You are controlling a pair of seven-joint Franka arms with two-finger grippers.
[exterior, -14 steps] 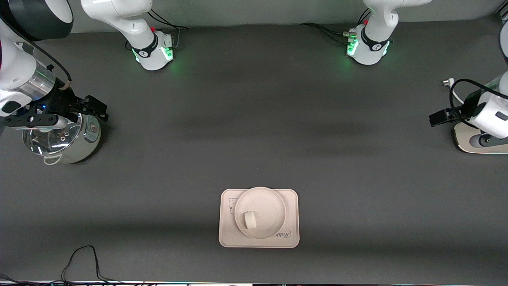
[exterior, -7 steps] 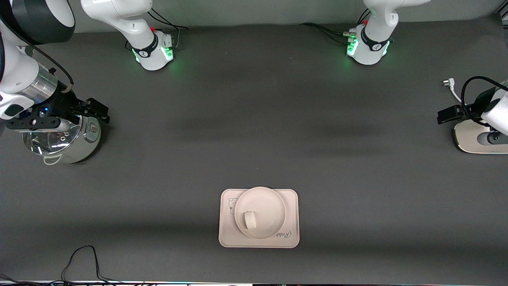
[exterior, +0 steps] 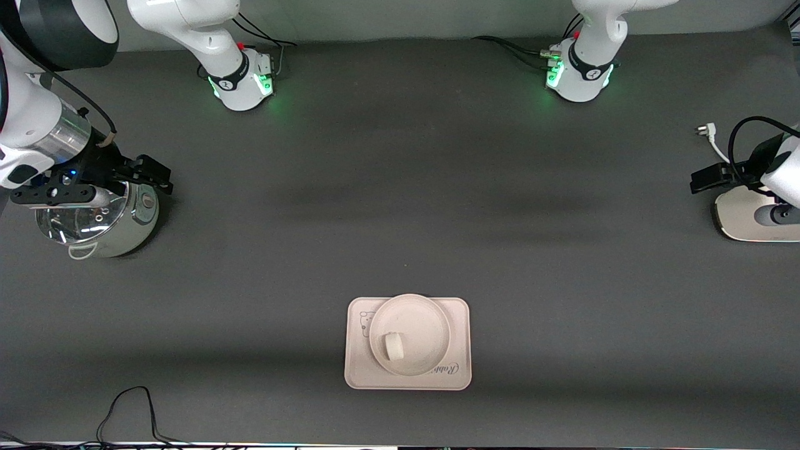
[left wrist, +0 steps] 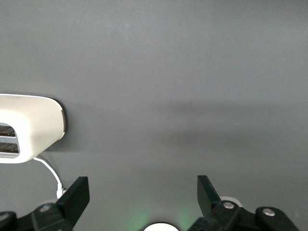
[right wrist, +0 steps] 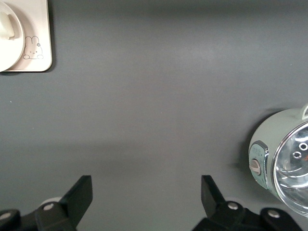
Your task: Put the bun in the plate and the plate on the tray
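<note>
Front – task status: bun (exterior: 394, 345) lay in plate (exterior: 425, 325), plate sat on tray (exterior: 459, 312); both steps looked done, nothing left but to stay clear.
Front – my right gripper (exterior: 134, 175): hung over a lidded pot (exterior: 109, 234) at the right arm's end of the table, jaws spread, empty.
Front – my left gripper (exterior: 703, 180): hung by a white appliance (exterior: 740, 215) at the left arm's end, jaws spread, empty.
Front – room: wide bare table (exterior: 400, 187) betw. my arms and tray; tray near the front edge; a cable (exterior: 128, 409) lay near that edge too.
Left wrist: fingers (left wrist: 77, 195) apart, only mat and appliance (left wrist: 29, 127) w/ its cord in sight.
Right wrist: fingers (right wrist: 82, 192) apart; tray corner (right wrist: 41, 33) w/ plate (right wrist: 12, 48) and bun (right wrist: 6, 24) well apart from me, pot (right wrist: 284, 161) close.
</note>
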